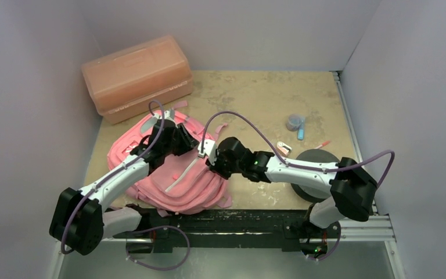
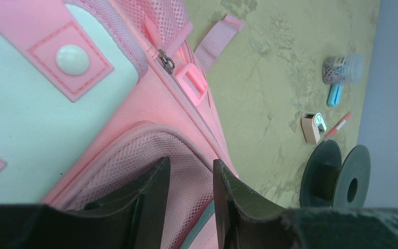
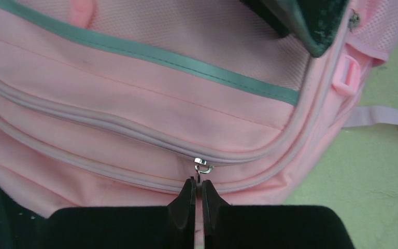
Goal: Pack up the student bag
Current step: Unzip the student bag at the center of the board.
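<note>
Right pincer nips the zip pull of the soft pink backpack; left pincer gapes over mesh.

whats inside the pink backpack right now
Nothing shows: the zips in view on the backpack look closed, so any contents are hidden. The right gripper pinches one zip pull.

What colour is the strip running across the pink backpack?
The strip is teal green, clearest in the right wrist view.
</note>
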Controlling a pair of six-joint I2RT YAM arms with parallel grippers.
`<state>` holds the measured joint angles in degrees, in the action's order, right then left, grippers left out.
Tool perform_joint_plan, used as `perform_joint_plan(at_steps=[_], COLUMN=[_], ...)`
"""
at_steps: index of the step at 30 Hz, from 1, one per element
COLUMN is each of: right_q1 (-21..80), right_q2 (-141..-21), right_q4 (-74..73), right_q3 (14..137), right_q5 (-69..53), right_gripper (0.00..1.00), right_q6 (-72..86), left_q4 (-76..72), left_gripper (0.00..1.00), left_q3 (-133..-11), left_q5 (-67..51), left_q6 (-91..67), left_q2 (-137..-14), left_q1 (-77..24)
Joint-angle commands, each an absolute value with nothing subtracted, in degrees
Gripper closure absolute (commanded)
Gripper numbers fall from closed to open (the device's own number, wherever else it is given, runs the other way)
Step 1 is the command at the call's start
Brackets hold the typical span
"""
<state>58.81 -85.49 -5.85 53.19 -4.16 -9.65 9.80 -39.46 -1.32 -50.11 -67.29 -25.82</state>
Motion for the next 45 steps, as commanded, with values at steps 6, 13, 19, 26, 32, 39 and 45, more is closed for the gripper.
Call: perform_joint_plan(at_steps=[6, 13, 19, 26, 32, 39, 45], right_q1=[67.7, 61.0, 54.4, 47.5, 42.5, 42.6, 44.7], right_q2=[-85.1, -85.9, -85.1, -88.4, -92.6, -90.9, -86.3], right_q4=[1.5, 12.8, 16.6, 16.2, 8.4, 1.5, -8.7], right_q3=[55.8, 49.2, 46.7, 50.6, 58.2, 57.5, 53.6], right_q5=[-12.6, -11.0, -13.7, -16.7, -18.2, -16.6, -11.4], right_gripper=[1.0, 1.0, 1.0, 1.0, 1.0, 1.0, 1.0], right_q6=[4.2, 12.4, 10.5, 9.2, 3.6, 0.3, -2.0], left_q4=[5.2, 17.0, 35.8, 48.5, 40.6, 25.3, 19.5], left_gripper=[0.63, 0.45, 0.37, 0.34, 0.35, 0.48, 0.57], left_q3=[-39.9, -45.3, -49.1, -44.1, -35.7, -30.2, -25.5], left_q5=[2.9, -2.7, -3.3, -1.1, -7.4, -10.3, -9.6], left_q6=[-52.8, -46.8, -40.0, -43.0, -47.0, -50.7, -54.3], left_q2=[-69.5, -62.4, -51.9, -40.9, -37.5, -47.1, -46.8], left_q1=[-24.3, -21.6, -17.6, -17.1, -17.1, -17.1, -17.1])
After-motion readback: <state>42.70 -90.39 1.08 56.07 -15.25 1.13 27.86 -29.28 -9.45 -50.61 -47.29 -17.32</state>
